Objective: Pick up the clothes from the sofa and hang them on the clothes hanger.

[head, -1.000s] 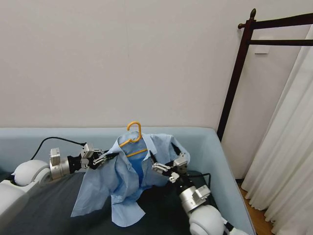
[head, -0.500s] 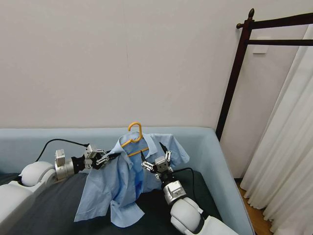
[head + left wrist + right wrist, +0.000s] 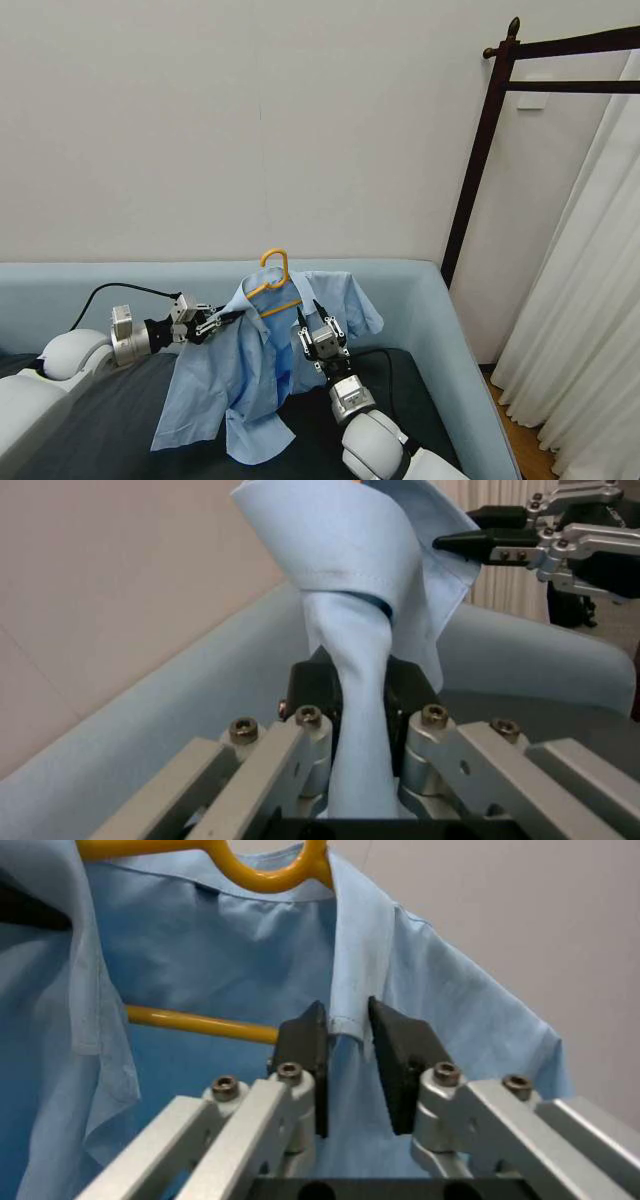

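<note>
A light blue shirt (image 3: 250,375) hangs on a yellow hanger (image 3: 275,272) above the sofa (image 3: 420,290). My left gripper (image 3: 218,322) reaches in from the left and is shut on the shirt's shoulder fabric; the left wrist view shows the cloth (image 3: 350,577) pinched between the pads of that gripper (image 3: 358,697). My right gripper (image 3: 315,318) points up at the shirt's front, just below the hanger bar. In the right wrist view this gripper (image 3: 347,1042) is open by a narrow gap with the shirt's front edge (image 3: 350,952) between its fingers, beside the hanger bar (image 3: 200,1024).
A dark wooden clothes rack (image 3: 480,160) stands to the right of the sofa, its crossbar (image 3: 580,45) high up. White curtains (image 3: 590,330) hang at the far right. A dark seat cushion (image 3: 90,420) lies under the shirt. A plain wall is behind.
My right gripper has swung left from the shirt's right sleeve side to its front edge under the hanger. The left gripper keeps its hold and has barely shifted.
</note>
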